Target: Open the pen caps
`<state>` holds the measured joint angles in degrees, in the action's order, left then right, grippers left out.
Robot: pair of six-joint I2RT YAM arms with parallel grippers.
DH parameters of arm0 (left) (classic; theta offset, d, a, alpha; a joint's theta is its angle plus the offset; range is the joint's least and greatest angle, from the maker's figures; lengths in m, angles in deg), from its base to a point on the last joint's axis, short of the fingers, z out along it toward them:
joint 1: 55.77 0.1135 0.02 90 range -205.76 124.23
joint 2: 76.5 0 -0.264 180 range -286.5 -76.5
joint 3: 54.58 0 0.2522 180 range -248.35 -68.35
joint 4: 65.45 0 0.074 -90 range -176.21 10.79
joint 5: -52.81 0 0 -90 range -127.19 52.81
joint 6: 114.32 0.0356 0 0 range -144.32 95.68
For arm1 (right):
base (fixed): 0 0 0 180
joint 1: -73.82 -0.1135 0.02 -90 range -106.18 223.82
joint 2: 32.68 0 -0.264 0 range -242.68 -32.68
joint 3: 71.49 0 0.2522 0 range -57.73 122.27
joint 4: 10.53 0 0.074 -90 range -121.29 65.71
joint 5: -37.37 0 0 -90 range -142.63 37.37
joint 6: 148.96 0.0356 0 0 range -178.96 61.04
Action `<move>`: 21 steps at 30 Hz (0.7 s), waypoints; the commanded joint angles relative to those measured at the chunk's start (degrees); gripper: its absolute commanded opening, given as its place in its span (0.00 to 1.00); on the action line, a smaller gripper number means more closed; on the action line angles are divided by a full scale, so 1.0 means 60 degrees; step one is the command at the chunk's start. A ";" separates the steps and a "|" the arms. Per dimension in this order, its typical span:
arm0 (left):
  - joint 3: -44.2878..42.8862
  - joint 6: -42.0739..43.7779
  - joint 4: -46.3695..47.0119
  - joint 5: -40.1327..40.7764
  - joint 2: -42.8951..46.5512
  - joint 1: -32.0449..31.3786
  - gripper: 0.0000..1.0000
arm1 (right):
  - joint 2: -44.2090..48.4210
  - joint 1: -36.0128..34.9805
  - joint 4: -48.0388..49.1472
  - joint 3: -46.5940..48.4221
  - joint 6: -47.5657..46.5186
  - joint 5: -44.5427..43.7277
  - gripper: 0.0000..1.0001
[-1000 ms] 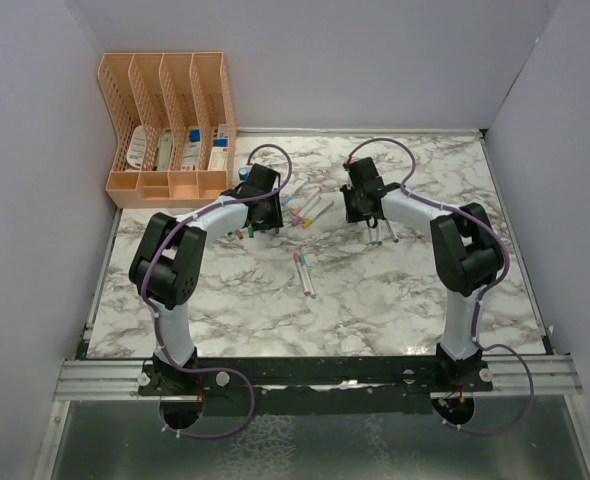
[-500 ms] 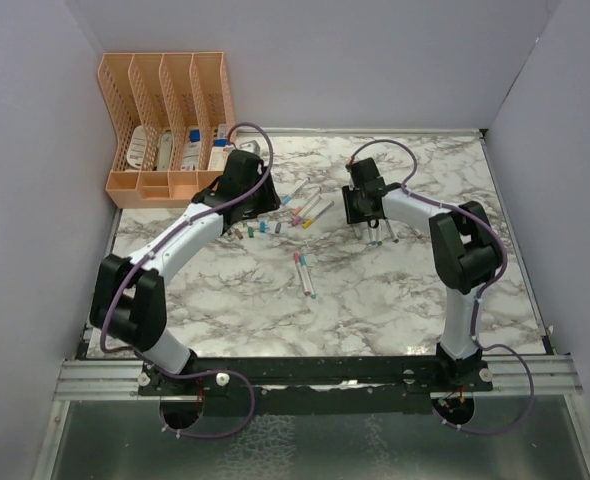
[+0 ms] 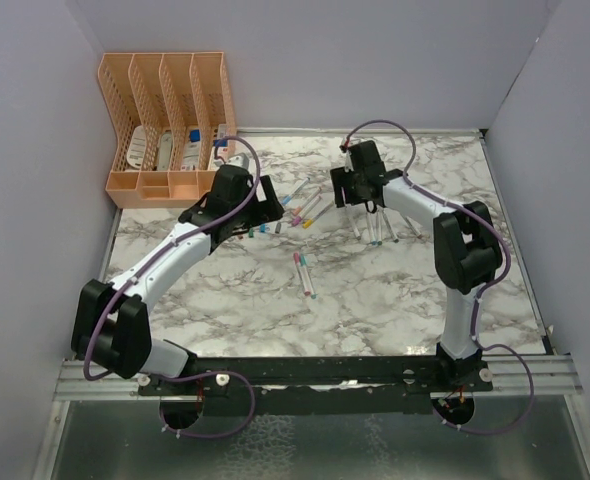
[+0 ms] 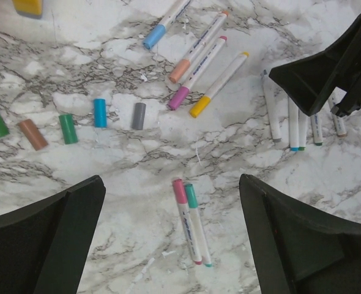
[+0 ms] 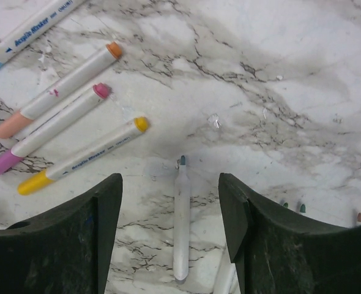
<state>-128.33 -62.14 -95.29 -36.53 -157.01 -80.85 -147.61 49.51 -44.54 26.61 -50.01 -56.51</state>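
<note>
Several loose pen caps (image 4: 68, 128) lie in a row on the marble table: green, brown, green, blue and grey. They also show beside the left wrist as pen caps (image 3: 255, 229). My left gripper (image 4: 171, 245) is open above the table and holds nothing. Under it lie two capped pens (image 4: 191, 222), pink and teal. My right gripper (image 5: 170, 205) is open too. A bare white barrel (image 5: 182, 220) with a teal tip lies flat on the table between its fingers, untouched. More capped pens (image 5: 64, 92) lie to its left.
An orange desk organizer (image 3: 170, 125) stands at the back left. Several uncapped barrels (image 4: 294, 122) lie in a group under the right arm. A small yellow object (image 4: 27, 6) sits at the table's back. The right gripper's black body (image 4: 333, 67) shows in the left wrist view.
Both grippers have opened. The left arm's elbow swung out to the left and its gripper drew back from the caps. The right gripper shifted toward the back, with a barrel left on the table.
</note>
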 commanded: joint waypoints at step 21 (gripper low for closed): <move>0.1096 -0.0495 0.0909 -0.0609 0.1142 0.0284 0.99 | 0.1086 -0.2087 -0.0916 -0.0742 -0.0558 0.0417 0.71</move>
<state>-122.61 -64.54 -91.64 -39.37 -152.09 -79.45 -146.08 42.86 -48.56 27.07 -55.14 -53.60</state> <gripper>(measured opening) 0.989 0.710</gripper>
